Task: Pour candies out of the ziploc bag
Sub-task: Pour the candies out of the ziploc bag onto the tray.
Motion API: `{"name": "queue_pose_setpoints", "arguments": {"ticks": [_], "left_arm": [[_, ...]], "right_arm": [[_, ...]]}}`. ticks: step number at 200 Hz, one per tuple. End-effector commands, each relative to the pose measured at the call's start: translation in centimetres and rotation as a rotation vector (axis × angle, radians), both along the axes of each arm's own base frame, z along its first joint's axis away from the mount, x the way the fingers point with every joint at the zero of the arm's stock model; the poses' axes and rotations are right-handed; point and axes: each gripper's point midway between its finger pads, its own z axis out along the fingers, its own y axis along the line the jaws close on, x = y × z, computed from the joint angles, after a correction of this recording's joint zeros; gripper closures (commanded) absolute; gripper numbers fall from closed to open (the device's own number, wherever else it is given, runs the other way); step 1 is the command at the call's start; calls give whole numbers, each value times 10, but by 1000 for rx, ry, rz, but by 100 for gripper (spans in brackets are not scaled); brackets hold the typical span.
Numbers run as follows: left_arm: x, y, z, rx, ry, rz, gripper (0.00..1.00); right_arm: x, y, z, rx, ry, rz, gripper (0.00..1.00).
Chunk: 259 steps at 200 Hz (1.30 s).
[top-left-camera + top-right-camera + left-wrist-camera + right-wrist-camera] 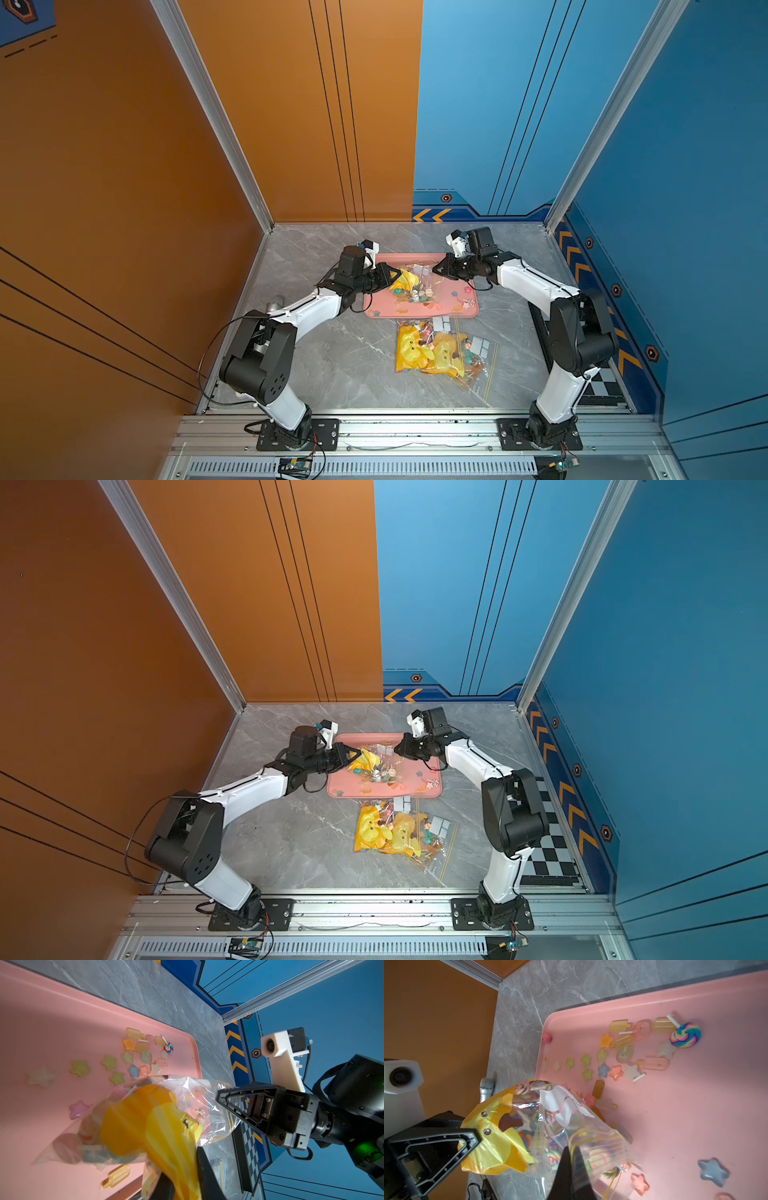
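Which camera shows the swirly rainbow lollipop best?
Right wrist view: the lollipop looks big and sharp on the pink tray. In the left wrist view the lollipop is small; both top views show it too tiny to tell.

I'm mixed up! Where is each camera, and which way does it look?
Top views: overhead, looking down on both arms, pink tray, ziploc bag.
Left wrist: on left arm, facing right end effector; own fingers show.
Right wrist: on right arm, facing left end effector; own fingers show.
Both wrist views share the bag and candies.
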Motion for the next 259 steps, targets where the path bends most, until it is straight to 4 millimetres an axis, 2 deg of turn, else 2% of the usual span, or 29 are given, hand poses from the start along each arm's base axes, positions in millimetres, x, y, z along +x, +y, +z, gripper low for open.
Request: {"name": "queue_pose_setpoints", "arguments": {"ticks": [1,22,24,29,69,157,192,221,243,259], "left_arm": [[11,4,42,-16,-119,12,100],[10,6,42,-12,-115,13,100],[13,5,52,-19,-135,13,100],[15,5,57,-21,-146,15,100],[18,8,70,-11,-165,18,100],[21,13,86,0,-188,23,100],[21,14,83,8,-179,22,100],[21,16,101,30,-205,19,100],[21,17,93,42,-191,19,100],[21,17,85,48,-173,19,100]], "right_arm": [[8,-2,3,-4,-20,3,100],[12,-2,2,-5,-17,-2,100],[12,-2,3,-4,-19,-2,100],[13,-1,3,-2,-17,-1,100],[18,0,5,4,-18,-6,100],[23,1,14,13,-32,-11,100],[24,2,1,12,-2,-8,100],[27,0,8,15,-16,-17,100],[25,2,-3,9,9,-10,100],[25,1,-3,15,13,-8,100]]}}
